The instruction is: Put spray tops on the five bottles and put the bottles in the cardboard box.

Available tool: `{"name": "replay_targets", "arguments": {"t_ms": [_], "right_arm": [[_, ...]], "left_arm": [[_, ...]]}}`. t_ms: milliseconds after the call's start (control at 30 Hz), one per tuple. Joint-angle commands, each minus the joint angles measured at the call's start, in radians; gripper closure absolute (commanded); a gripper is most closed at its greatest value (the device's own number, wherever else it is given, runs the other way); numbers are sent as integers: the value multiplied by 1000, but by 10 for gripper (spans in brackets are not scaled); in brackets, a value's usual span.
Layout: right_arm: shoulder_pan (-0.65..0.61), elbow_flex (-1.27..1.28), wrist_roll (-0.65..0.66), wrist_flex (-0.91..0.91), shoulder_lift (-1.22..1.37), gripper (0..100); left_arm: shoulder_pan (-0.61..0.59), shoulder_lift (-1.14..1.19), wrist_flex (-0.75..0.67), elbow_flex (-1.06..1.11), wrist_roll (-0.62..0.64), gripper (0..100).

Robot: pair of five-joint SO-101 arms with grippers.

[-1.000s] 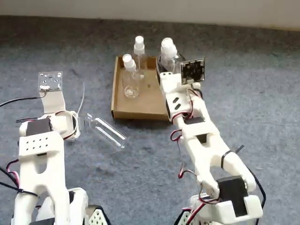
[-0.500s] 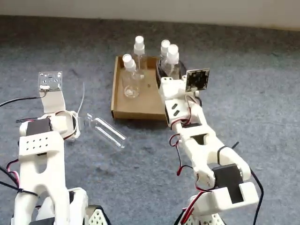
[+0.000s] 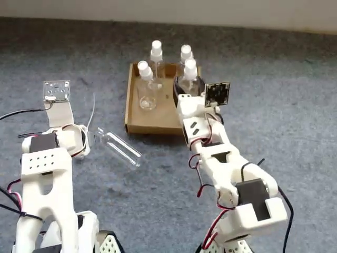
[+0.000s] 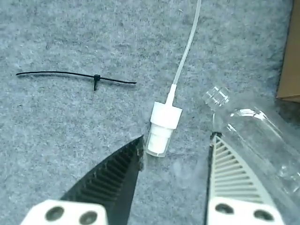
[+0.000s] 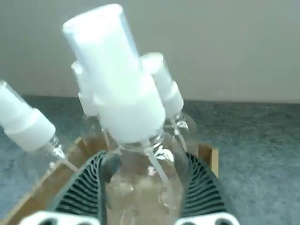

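My right gripper [image 5: 140, 187] is shut on a clear bottle [image 5: 140, 178] with a white spray top [image 5: 123, 101], held upright at the right side of the cardboard box [image 3: 134, 122]. In the high view this bottle [image 3: 190, 74] stands beside three other capped bottles [image 3: 145, 81], [image 3: 156, 54], [image 3: 186, 52] in or at the box. My left gripper [image 4: 176, 139] is open, low over the carpet. A loose spray top [image 4: 163, 126] with its long tube lies between its fingers. An uncapped bottle [image 4: 246, 129] lies on its side next to the white finger [image 4: 232, 178].
A black cable tie [image 4: 77, 77] lies on the grey carpet to the left of the spray top. The box's edge [image 4: 290, 56] is close to the lying bottle [image 3: 120, 147]. Open carpet spreads to the right of the right arm and in front of the box.
The right arm has drawn the held bottle nearer and lower, from beside the far right bottle to the box's right side. The left arm has not moved.
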Motion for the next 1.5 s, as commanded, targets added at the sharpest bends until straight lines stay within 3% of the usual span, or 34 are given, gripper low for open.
{"name": "replay_targets", "arguments": {"t_ms": [0, 233, 533, 1467], "right_arm": [[-5, -18, 0, -62, 28, 994], [-4, -16, 0, -117, 38, 994], [-1, -18, -6, -113, 41, 994], [-1, -114, -2, -117, 208, 988]], "left_arm": [[-4, -1, -15, -2, 3, 786], [-4, 1, -20, 16, 0, 786], [-4, -1, -141, 93, -2, 786], [-5, -1, -141, 97, -2, 786]]}}
